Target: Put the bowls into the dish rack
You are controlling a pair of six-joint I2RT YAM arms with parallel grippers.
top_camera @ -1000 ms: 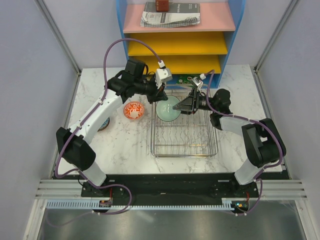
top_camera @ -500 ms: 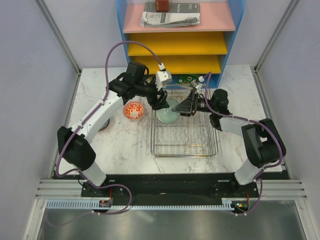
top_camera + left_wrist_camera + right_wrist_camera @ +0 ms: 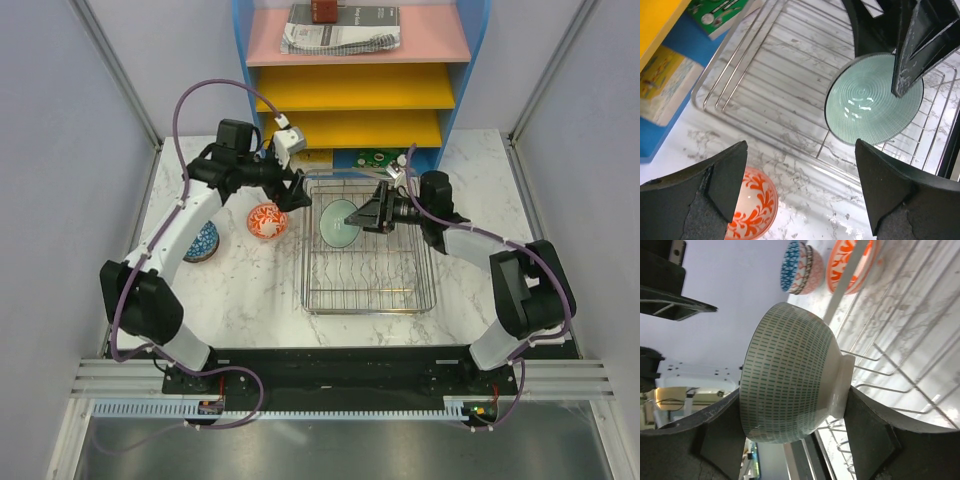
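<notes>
**Pale green bowl [image 3: 340, 224] held on edge above the dish rack [image 3: 370, 285]**

From the left, a blue patterned bowl [image 3: 203, 241] and a red-orange bowl [image 3: 267, 221] stand on the bench [image 3: 250, 290]. Just beside the latter hangs the left pincer [image 3: 292, 198], spread and empty. The right pincer [image 3: 366, 216] pinches the tilted pale green bowl above the rack's far-left part. A shelf unit [image 3: 350, 95] stands behind.
</notes>
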